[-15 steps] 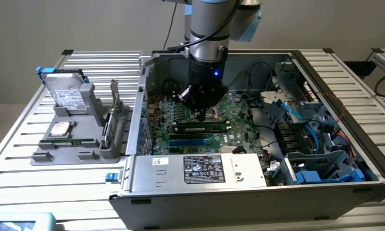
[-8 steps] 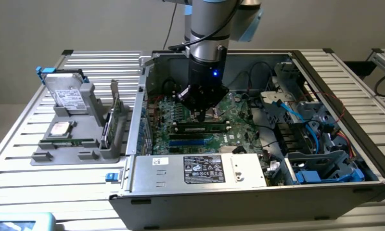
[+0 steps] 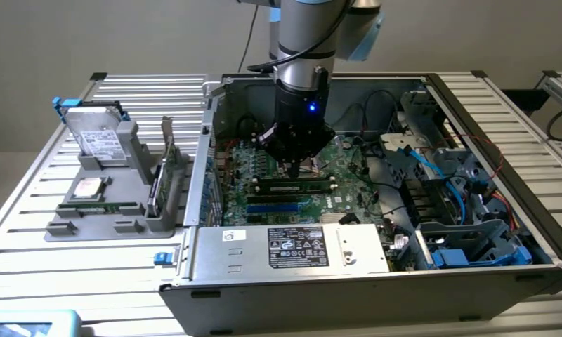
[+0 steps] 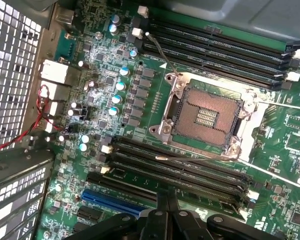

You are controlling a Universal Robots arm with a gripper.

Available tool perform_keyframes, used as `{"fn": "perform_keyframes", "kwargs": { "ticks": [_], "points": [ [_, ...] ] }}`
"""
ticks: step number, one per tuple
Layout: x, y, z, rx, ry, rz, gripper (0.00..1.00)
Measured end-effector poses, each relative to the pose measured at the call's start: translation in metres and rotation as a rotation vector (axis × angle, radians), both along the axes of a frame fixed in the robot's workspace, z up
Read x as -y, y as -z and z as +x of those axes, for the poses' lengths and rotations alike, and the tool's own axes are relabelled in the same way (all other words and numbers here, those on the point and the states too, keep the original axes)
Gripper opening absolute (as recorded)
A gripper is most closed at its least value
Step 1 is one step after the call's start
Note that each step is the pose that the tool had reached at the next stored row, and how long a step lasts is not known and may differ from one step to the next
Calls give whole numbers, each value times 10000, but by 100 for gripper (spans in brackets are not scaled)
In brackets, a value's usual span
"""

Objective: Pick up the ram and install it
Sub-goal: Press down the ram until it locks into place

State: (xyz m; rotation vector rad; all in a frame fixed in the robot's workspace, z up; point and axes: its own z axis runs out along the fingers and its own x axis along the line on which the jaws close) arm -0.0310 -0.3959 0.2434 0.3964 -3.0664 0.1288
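I have the gripper (image 3: 295, 167) closed and low over the motherboard (image 3: 342, 193), directly above the ram (image 3: 295, 187). The ram lies in a slot, its long axis running across the exterior view, just beneath the fingertips.

Silver-grey arm (image 3: 305, 31) with pale-blue joint cap, black cable, black wrist unit, small blue light.

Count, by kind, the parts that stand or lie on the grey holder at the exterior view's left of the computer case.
Silver hard drive, upright: 1
Square CPU chip, flat: 1
Green expansion card, upright: 1
Thin green strip at the holder's front, kind unclear: 1
Total: 4
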Motion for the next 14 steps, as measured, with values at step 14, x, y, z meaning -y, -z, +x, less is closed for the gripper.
{"fn": "perform_keyframes", "kwargs": {
  "ticks": [14],
  "points": [
    [1,-2,0,274,1135,-26,11]
  ]
}}
